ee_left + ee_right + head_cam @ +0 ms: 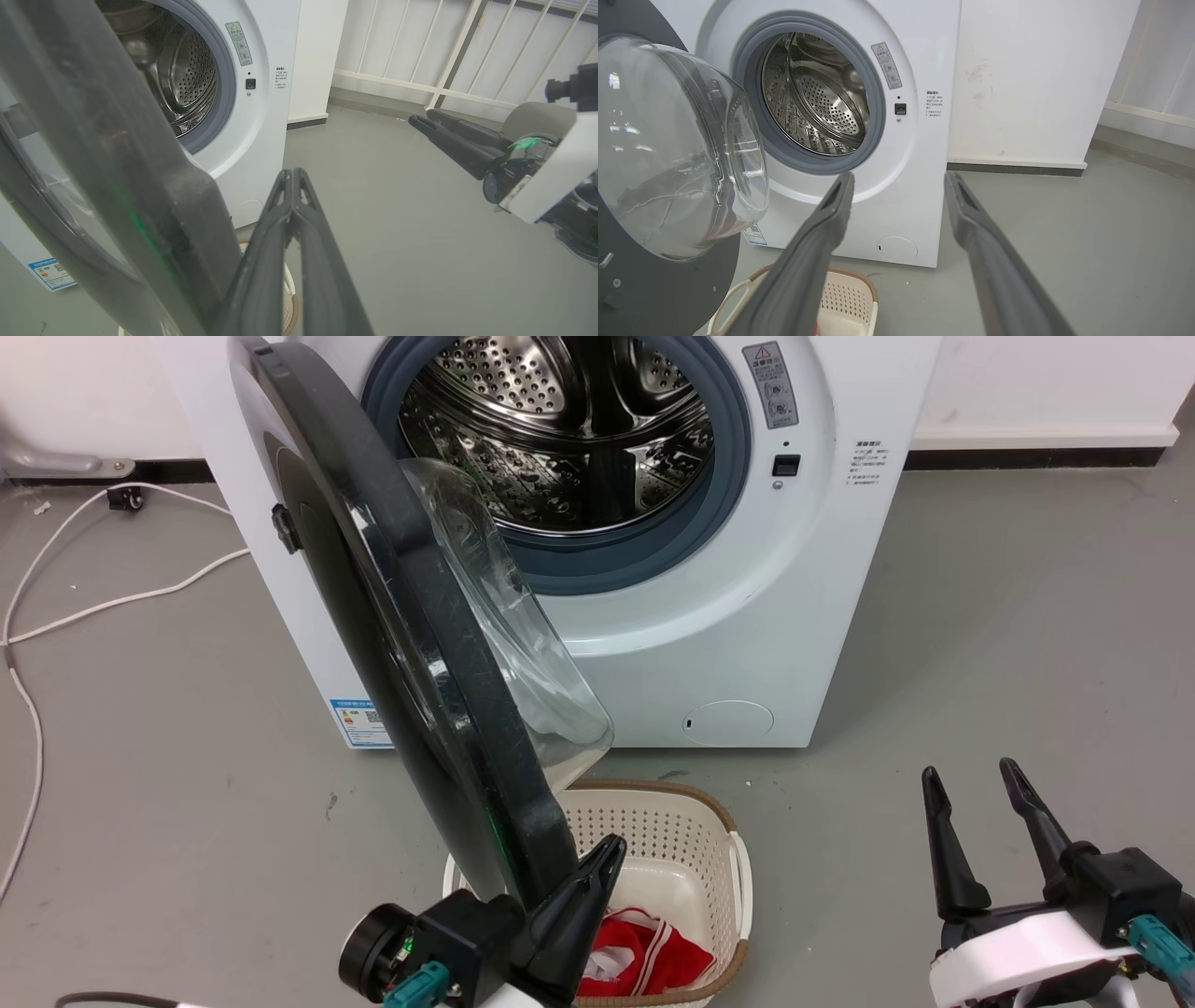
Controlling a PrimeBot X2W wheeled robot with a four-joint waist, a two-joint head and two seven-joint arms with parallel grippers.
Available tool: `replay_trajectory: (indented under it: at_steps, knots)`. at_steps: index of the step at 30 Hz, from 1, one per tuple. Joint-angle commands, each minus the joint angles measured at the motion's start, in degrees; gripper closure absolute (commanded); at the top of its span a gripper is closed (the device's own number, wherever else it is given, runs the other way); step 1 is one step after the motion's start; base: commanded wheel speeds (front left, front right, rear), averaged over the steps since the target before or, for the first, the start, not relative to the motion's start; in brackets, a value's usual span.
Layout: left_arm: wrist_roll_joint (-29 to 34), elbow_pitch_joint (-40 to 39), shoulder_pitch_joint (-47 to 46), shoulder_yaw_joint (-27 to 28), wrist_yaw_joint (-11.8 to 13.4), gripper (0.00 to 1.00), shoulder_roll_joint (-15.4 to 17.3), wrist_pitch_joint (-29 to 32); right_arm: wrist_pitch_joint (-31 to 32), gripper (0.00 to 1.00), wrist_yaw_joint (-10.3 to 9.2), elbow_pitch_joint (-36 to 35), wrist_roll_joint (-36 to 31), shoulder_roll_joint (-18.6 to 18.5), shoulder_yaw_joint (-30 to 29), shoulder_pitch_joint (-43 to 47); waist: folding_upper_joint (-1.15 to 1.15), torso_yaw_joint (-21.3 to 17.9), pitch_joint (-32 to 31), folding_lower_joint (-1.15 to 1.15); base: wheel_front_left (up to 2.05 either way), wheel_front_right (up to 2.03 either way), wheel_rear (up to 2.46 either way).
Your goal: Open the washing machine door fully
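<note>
The washing machine door (401, 616) stands open, hinged at the left side of the washing machine (747, 616) and projecting out from its front, so the head view sees it nearly edge-on. It is a large round disc with a thick glossy black rim, marked with fine scratches. A clear glass bowl (523, 653) bulges from its inner face toward the opening. The opening is uncovered and shows the perforated steel drum (560, 420) inside the grey rubber ring (733, 476). The door's lower edge hangs above a white perforated laundry basket (672, 821) that holds a red cloth (644, 952). The left gripper (611, 847) is at that lower edge with its two fingers closed together and nothing between them. In the left wrist view the rim lies just beside the fingers' outer side; contact cannot be confirmed. The right gripper (971, 773) is well apart from the door, low at the right, with its fingers spread wide and holding nothing.
</note>
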Motion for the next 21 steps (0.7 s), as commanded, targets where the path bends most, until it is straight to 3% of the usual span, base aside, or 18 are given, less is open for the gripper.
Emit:
replay_trajectory:
  at_steps: [1,12,21]
  knots:
    - [0.7,0.49,-0.71,-0.15,0.26,1.0,-0.14,-0.5,0.07,0.0,-0.04,0.07,0.11,0.14,0.13,0.02,0.0,-0.03,0.07,0.0,0.0,0.0,0.0]
    - [5.08,9.78,-4.28,-0.78,3.36,1.0,-1.99,-6.97,0.25,0.0,-0.04,0.68,0.87,0.14,0.79,-0.82,0.0,-1.12,0.98,0.0,0.0,0.0,0.0]
    - [4.75,11.95,-2.6,1.08,7.19,1.0,-2.46,-9.41,0.22,0.0,-0.04,1.58,1.72,0.14,1.13,-1.2,0.0,-1.85,0.82,0.0,0.0,0.0,0.0]
